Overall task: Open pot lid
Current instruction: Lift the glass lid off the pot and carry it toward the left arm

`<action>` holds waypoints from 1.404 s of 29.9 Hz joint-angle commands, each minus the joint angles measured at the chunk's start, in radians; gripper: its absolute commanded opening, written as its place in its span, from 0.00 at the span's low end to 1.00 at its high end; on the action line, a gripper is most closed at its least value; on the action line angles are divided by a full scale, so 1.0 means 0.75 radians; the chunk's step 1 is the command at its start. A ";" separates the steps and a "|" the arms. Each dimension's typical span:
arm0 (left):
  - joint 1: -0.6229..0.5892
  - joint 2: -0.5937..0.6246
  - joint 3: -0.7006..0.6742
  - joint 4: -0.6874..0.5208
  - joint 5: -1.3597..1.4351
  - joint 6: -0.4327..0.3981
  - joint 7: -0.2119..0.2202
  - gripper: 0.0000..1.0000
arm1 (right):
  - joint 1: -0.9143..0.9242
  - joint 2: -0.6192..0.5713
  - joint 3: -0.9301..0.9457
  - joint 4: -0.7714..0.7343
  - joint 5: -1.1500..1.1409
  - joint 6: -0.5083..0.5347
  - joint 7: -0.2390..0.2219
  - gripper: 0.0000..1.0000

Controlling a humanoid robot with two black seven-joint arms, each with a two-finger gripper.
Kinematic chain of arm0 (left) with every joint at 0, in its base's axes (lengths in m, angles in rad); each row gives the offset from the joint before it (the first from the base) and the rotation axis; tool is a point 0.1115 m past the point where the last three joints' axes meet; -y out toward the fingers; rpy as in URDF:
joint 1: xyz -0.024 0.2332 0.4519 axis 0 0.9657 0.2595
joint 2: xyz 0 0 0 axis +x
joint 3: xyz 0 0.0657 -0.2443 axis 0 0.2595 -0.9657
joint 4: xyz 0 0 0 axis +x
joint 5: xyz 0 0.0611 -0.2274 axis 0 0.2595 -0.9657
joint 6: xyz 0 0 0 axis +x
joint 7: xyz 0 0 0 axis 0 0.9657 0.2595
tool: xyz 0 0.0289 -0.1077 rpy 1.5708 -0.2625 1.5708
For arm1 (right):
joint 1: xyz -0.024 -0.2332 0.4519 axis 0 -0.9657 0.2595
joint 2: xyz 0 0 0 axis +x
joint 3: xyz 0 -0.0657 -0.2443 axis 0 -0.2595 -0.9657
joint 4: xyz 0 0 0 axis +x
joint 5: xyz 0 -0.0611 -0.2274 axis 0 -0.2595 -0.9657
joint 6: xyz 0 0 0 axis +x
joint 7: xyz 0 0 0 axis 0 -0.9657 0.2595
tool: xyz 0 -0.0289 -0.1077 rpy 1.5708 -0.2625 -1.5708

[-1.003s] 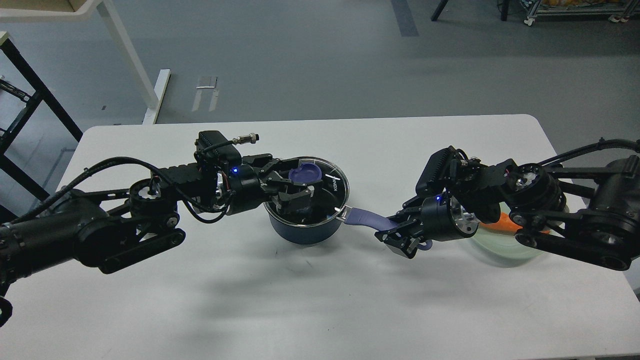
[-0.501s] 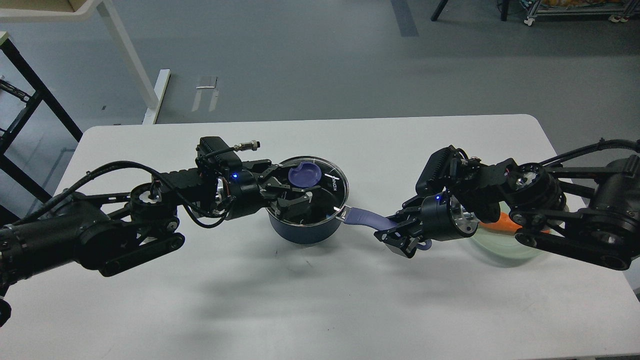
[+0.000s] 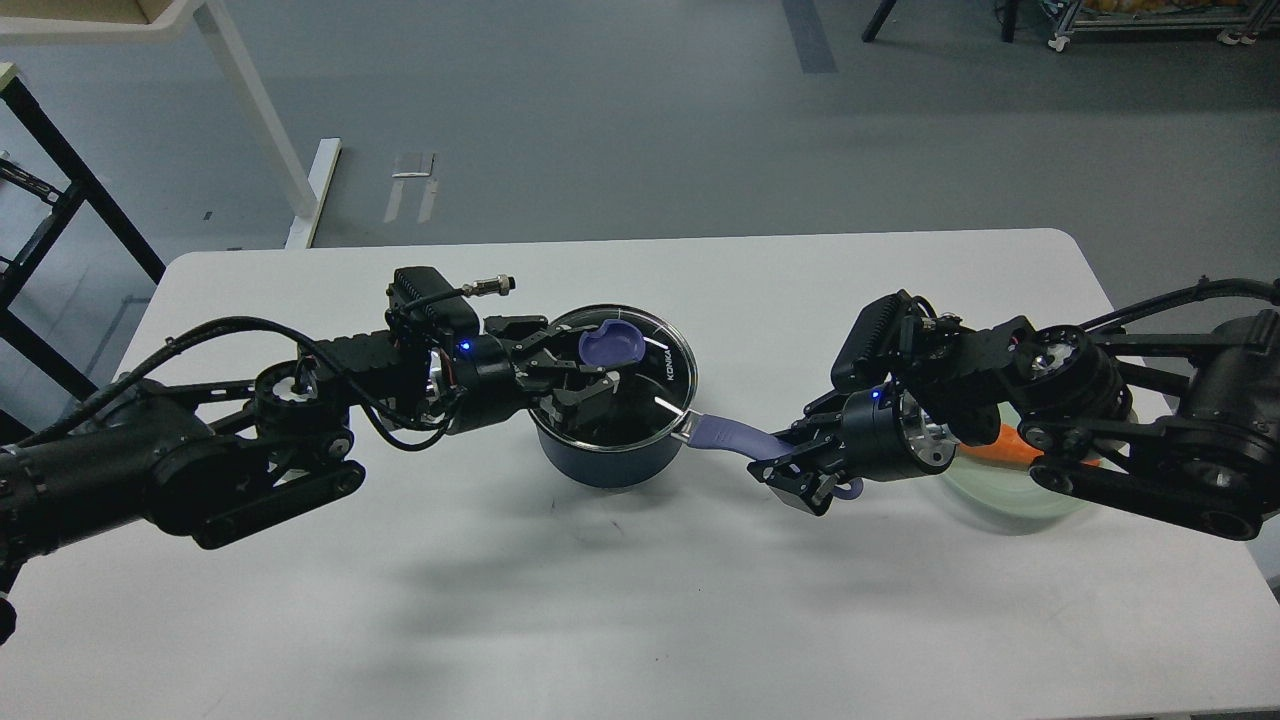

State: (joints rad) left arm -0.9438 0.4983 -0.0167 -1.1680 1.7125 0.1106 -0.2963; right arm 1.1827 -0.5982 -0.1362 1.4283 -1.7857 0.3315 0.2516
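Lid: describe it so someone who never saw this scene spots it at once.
On the white table, left of centre, sits a dark navy pot with a long purple-blue handle pointing right. The lid covers its top: clear glass, metal rim, purple-blue knob, "KONKA" print, unlike the pale green plate at right.

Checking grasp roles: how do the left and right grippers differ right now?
The left gripper sits over the lid with fingers spread beside the purple-blue knob; the right gripper is closed on the pot handle. The left reaches in above the pot, the right works low beside it near the table. Both are black two-finger grippers showing a blue light.
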 commanded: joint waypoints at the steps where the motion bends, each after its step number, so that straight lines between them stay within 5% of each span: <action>1: -0.004 0.002 -0.004 -0.005 -0.005 0.000 -0.002 0.47 | 0.000 0.000 0.006 0.000 0.000 0.000 0.000 0.23; 12: -0.089 0.168 -0.019 -0.036 -0.017 -0.002 -0.081 0.45 | -0.018 -0.006 0.026 0.000 0.002 0.000 0.000 0.23; 22: -0.061 0.589 0.032 -0.075 -0.017 0.000 -0.114 0.46 | -0.031 -0.078 0.053 0.008 0.021 -0.002 0.000 0.23; 27: 0.060 0.704 0.067 -0.056 -0.048 0.069 -0.180 0.46 | -0.031 -0.090 0.053 0.016 0.023 -0.004 0.002 0.23; 42: 0.367 0.729 0.067 -0.003 -0.103 0.235 -0.200 0.47 | -0.047 -0.090 0.053 0.045 0.025 -0.002 0.002 0.23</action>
State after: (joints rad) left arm -0.6879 1.0507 0.0325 -1.1843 1.6355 0.2700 -0.4417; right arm 1.1552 -0.6627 -0.0965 1.4557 -1.7665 0.3297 0.2531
